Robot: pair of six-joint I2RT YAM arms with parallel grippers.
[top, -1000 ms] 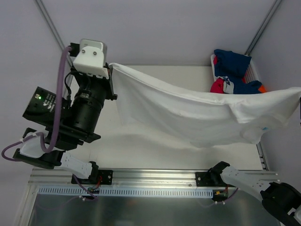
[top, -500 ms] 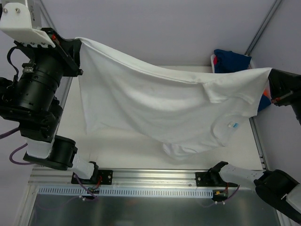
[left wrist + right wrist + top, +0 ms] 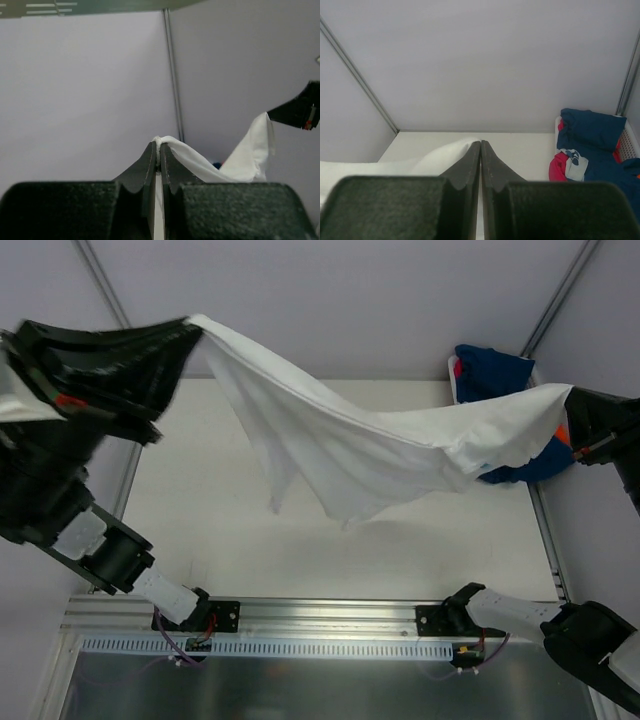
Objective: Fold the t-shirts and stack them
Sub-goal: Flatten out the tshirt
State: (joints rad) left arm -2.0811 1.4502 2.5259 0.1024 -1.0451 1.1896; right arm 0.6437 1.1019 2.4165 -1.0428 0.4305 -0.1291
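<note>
A plain white t-shirt (image 3: 350,445) hangs stretched in the air between both arms, sagging toward the table in the middle. My left gripper (image 3: 190,328), raised high at the upper left, is shut on one corner of it; the cloth bunches between the fingertips (image 3: 159,145). My right gripper (image 3: 572,400) at the far right is shut on the other end, white cloth (image 3: 440,155) running off to the left of the fingertips (image 3: 480,144). More t-shirts, navy blue (image 3: 592,132) and pinkish-red (image 3: 559,167), lie heaped in a basket at the back right.
The white basket (image 3: 540,390) stands at the table's back right corner, partly behind the hanging shirt. The pale tabletop (image 3: 250,540) lies below the shirt. A metal rail (image 3: 320,625) with both arm bases runs along the near edge. Frame posts (image 3: 100,285) rise at the back corners.
The left arm has swung higher and turned, lifting its corner of the white shirt. The shirt has drawn up off the table into a narrower, twisted band; only a bit of its neck label still shows.
</note>
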